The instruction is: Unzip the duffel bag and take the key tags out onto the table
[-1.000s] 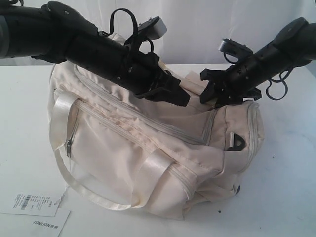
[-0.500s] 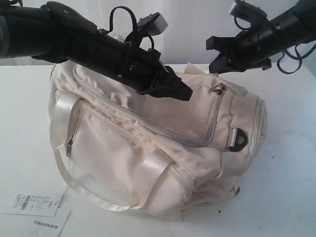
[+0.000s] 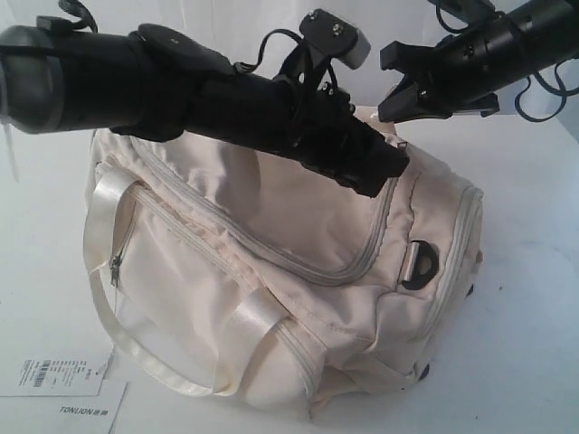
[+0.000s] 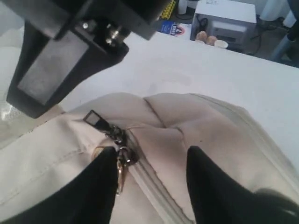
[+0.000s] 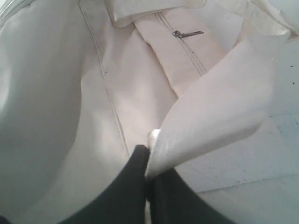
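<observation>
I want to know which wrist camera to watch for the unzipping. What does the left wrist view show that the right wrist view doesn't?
Only the left wrist view: the left gripper, jaws apart either side of a zipper pull with a metal ring, and a grey box beyond the table. Only the right wrist view: the right gripper's hold on a fold of fabric, with a small zipper pull farther off. Both: the right gripper, the cream duffel bag and the white table.
</observation>
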{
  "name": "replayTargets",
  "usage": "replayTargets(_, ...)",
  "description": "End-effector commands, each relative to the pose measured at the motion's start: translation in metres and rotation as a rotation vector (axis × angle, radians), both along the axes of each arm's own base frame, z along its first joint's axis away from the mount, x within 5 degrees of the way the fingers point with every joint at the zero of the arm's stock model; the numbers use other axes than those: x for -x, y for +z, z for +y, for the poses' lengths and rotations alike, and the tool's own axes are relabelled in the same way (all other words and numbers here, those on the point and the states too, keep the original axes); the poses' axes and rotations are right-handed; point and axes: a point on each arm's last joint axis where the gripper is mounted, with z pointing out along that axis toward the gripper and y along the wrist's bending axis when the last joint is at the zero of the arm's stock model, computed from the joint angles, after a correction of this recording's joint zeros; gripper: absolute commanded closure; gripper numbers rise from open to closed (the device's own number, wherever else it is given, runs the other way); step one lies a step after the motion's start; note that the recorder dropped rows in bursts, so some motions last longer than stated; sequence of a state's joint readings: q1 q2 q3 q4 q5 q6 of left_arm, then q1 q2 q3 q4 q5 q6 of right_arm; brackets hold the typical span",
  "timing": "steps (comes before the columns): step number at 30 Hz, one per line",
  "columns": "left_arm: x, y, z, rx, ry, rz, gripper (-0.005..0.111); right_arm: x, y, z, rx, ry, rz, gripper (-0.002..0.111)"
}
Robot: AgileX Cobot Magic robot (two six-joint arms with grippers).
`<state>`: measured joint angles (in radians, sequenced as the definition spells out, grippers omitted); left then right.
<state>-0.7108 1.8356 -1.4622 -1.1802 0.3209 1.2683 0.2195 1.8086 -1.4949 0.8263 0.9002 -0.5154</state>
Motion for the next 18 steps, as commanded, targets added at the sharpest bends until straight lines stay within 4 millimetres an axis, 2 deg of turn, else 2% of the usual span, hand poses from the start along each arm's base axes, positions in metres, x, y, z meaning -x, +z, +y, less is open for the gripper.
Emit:
replayTargets(1, -0.007, -0.019, -0.007, -0.022, 0.03, 0.012, 0.054, 0.007, 0.019, 0.003, -0.078, 0.008, -0.01, 0.108)
replayTargets(5, -0.015, -0.034, -0.009, -0.048, 0.073, 0.015, 0.045, 0.007, 0.018, 0.002, -0.071, 0.011, -0.012, 0.108)
replayTargets(9, -0.022, -0.035, -0.007, -0.059, 0.14, -0.024, 0.032, 0.007, 0.018, 0.002, -0.065, 0.02, -0.022, 0.108)
replayTargets(15, -0.02, -0.035, -0.008, -0.083, 0.096, -0.078, 0.032, 0.007, 0.018, 0.002, -0.066, 0.018, -0.023, 0.108)
replayTargets(18, -0.02, -0.035, -0.008, -0.083, 0.096, -0.079, 0.037, 0.006, 0.018, 0.002, -0.065, 0.015, -0.026, 0.108)
